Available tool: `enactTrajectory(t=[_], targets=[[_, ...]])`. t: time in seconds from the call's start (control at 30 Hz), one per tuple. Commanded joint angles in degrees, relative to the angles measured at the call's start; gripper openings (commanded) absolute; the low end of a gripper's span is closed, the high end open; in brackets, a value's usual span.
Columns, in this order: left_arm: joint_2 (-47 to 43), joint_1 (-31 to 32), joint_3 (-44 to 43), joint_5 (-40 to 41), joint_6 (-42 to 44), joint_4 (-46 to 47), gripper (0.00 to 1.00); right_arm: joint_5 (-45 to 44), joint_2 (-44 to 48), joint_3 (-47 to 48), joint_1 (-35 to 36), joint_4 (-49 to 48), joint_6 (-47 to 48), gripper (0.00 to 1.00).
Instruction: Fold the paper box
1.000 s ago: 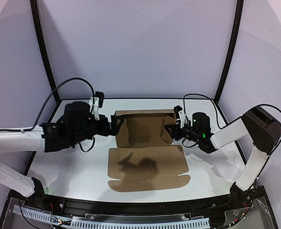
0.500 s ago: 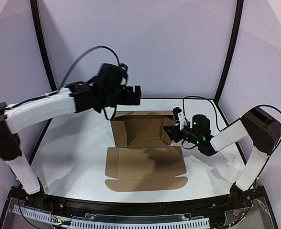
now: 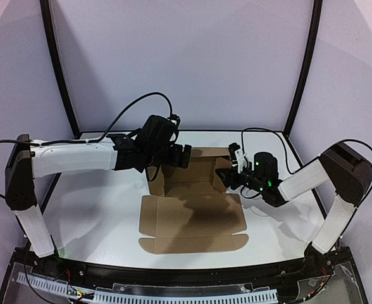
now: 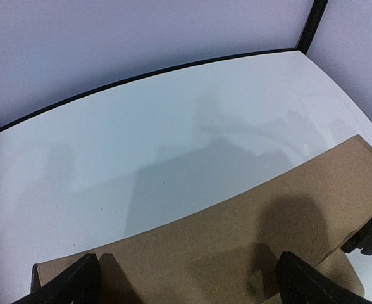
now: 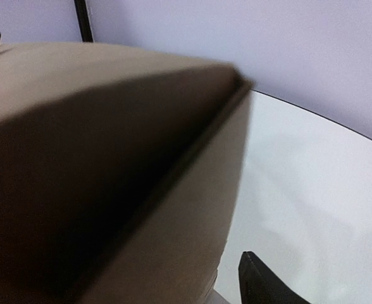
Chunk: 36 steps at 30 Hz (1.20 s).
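Matt cardbd paper box [image 3: 192, 218], smooth wht table [image 3: 91, 215]

The paper box [image 3: 192, 190] lies mid-desk [image 3: 91, 209], beyond both arm bases. Its near half lies flat on the desk, toward the arms. Its far half stands up behind that as walls. The left gripper [image 3: 181, 156] hangs over the far left corner of those walls, with cardboard below and between its fingers [image 4: 66, 285]. The right gripper [image 3: 227, 176] is at the box's right wall, with the cardboard just left of its one visible finger [image 5: 262, 282].
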State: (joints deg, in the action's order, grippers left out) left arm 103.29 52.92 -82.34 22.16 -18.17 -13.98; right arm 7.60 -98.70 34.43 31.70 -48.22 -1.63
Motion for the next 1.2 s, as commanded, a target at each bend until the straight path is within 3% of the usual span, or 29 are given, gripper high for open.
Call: enactTrajectory(t=[0.0, 0.13, 0.23, 0.4, 0.73, 0.87, 1.03, 1.17], targets=[[1.7, -0.1, 5.1, -1.9, 0.1, -2.4, 0.99, -0.1, 3.1, 1.7, 0.4, 5.3, -0.4, 0.69], [1.8, -0.1, 6.2, -0.8, -0.5, -1.6, 0.99, -3.7, 5.5, 0.1, 0.4, 6.1, -0.4, 0.76], [1.9, -0.1, 6.7, -0.3, -0.9, -1.8, 0.99, -6.7, 6.5, -1.0, 0.4, 6.8, 0.0, 0.75], [1.9, -0.1, 7.3, -0.4, -1.8, -1.5, 0.99, -12.0, 4.0, 1.7, 0.6, 10.1, -1.1, 0.57], [1.9, -0.1, 7.7, -2.5, -2.1, -1.4, 0.99, -22.6, -4.8, 5.2, 3.8, 0.9, -2.8, 0.47], [1.8, -0.1, 7.8, -3.5, -1.4, -1.3, 0.99, -17.0, -6.5, 4.6, 3.8, -4.5, -2.5, 0.65], [1.8, -0.1, 8.1, -5.0, -0.2, -1.2, 0.99, -14.3, -3.9, 1.4, 3.5, -8.4, -1.9, 0.77], [1.7, -0.1, 8.9, -7.9, 1.2, -0.2, 0.99, -13.8, 0.2, 1.6, 2.9, -2.8, 0.8, 0.83]])
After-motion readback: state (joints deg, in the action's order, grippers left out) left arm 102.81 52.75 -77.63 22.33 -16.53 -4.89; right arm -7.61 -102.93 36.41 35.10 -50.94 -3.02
